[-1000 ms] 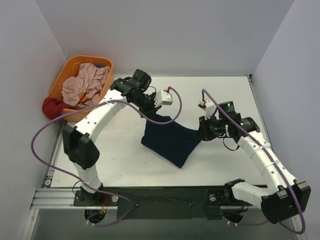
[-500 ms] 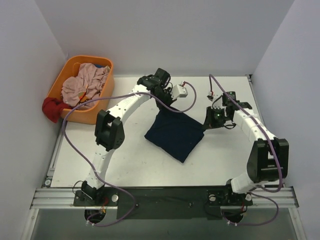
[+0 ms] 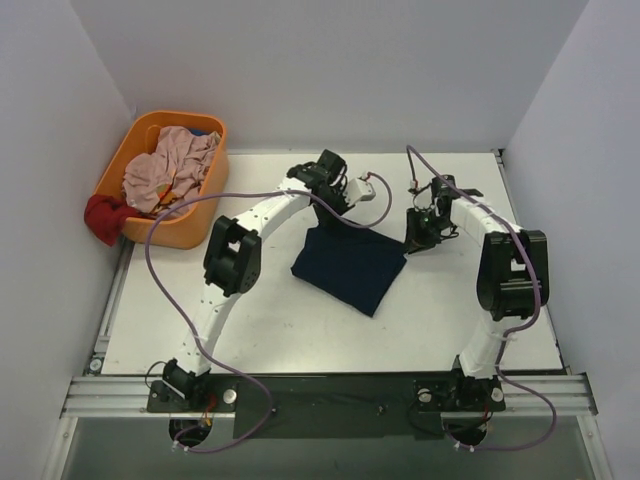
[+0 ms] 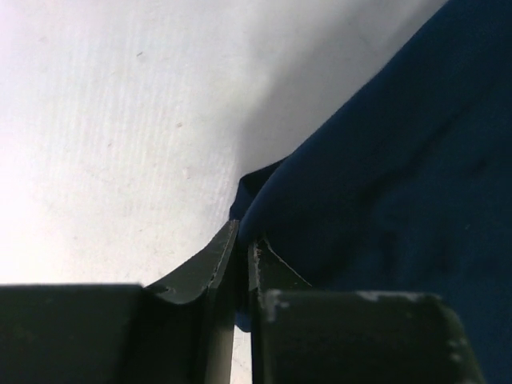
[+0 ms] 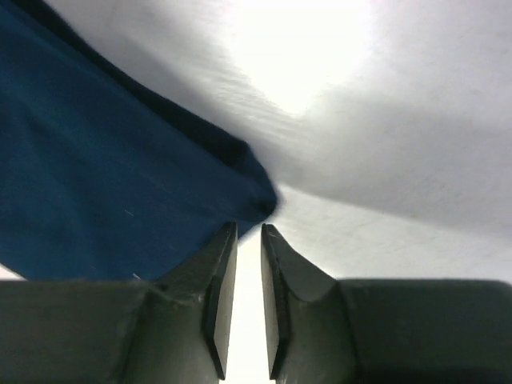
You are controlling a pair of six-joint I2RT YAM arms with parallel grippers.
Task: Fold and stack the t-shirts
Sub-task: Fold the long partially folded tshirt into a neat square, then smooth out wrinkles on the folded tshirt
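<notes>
— How did the left gripper stand?
— Its jaws were drawn almost flat together, with only a sliver between them. The tips sat right at a rolled corner of the dark navy cotton t-shirt. The sliver looked dark near the tips, and I could not tell whether cloth was nipped there or only lay against them.
— And the right gripper?
— Its jaws were parted by a slim gap with bare white tabletop showing through it. It held nothing. The shirt's other far corner ended just beyond its fingertips, straight ahead of them in the wrist view.
— Where was the shirt itself?
— It lay folded into a rough, skewed rectangle in the middle of the table, with both arms reaching to its far edge, one at each corner.
— Anything further out?
— An orange plastic basket stood at the far left corner, well apart from the shirt. Crumpled pink garments were heaped inside it, and a red cloth hung over its left side.
</notes>
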